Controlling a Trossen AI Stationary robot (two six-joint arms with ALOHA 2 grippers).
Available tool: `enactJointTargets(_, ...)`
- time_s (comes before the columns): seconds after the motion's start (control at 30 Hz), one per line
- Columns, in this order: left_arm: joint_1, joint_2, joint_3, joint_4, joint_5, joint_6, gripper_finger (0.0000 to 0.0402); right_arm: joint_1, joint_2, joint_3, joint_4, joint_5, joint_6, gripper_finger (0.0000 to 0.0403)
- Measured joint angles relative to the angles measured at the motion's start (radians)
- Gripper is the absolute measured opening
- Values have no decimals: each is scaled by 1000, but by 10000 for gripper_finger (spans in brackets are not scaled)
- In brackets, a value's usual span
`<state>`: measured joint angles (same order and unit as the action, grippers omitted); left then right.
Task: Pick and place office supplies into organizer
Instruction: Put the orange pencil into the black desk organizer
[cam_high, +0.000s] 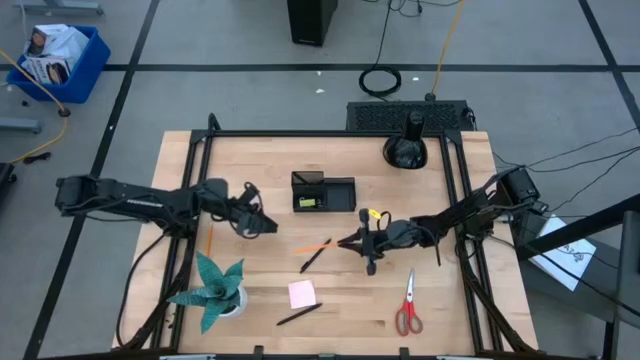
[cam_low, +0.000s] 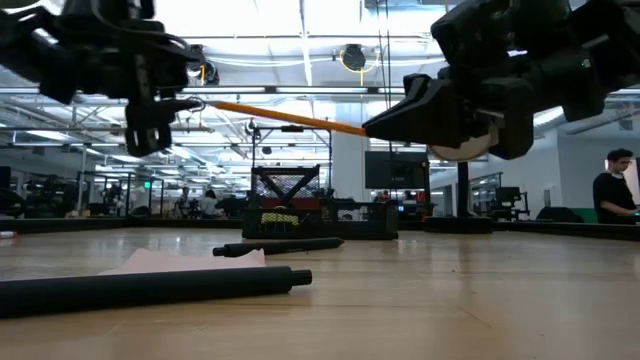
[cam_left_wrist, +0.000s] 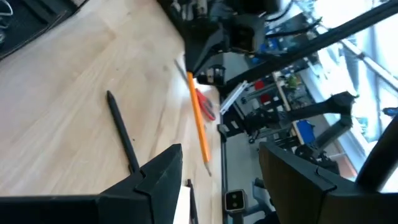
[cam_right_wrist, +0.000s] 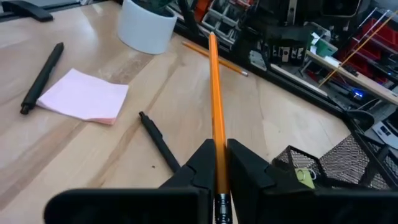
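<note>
My right gripper (cam_high: 352, 241) is shut on an orange pencil (cam_high: 312, 247) above the table's middle. The pencil sticks out toward the table's left and my left gripper (cam_high: 258, 216), which hangs open and holds nothing (cam_left_wrist: 221, 180). The black organizer (cam_high: 323, 192) stands on the table just beyond them. Lying flat on the table are a black pen (cam_high: 313, 260), a pink sticky pad (cam_high: 302, 293), a second pen (cam_high: 298, 314), red-handled scissors (cam_high: 407, 306) and another orange pencil (cam_high: 209, 240). My right gripper pinches one end of the orange pencil (cam_right_wrist: 218, 163) between its two fingers. The fingers come nearly level from the table's right, and the pencil runs on straight ahead along them. It is lifted clear of the table, its free end (cam_low: 215, 103) a little higher.
A teal spiky plant in a white pot (cam_high: 215, 290) stands at the near left. A round black domed object (cam_high: 405, 150) sits at the far right. Bare wood lies between the organizer and the loose items. A person (cam_low: 612, 195) is in the room behind.
</note>
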<state>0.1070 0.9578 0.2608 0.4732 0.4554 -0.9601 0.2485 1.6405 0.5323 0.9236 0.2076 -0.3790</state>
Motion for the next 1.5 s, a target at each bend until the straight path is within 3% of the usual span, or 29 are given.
enactJointTargets(0.37,18,305,139,-6,106,-43,216,0,0,0,-19,-2,-3,21)
enactJointTargets(0.6,-3,425,197,72,168,-72,216,1,0,0,-26,-3,-1,21)
enactJointTargets(1.13,-70,555,241,118,199,-100,216,2,0,0,-24,-4,0,22)
enactJointTargets(1.5,-74,561,241,132,198,-105,216,2,0,0,-24,-5,16,22)
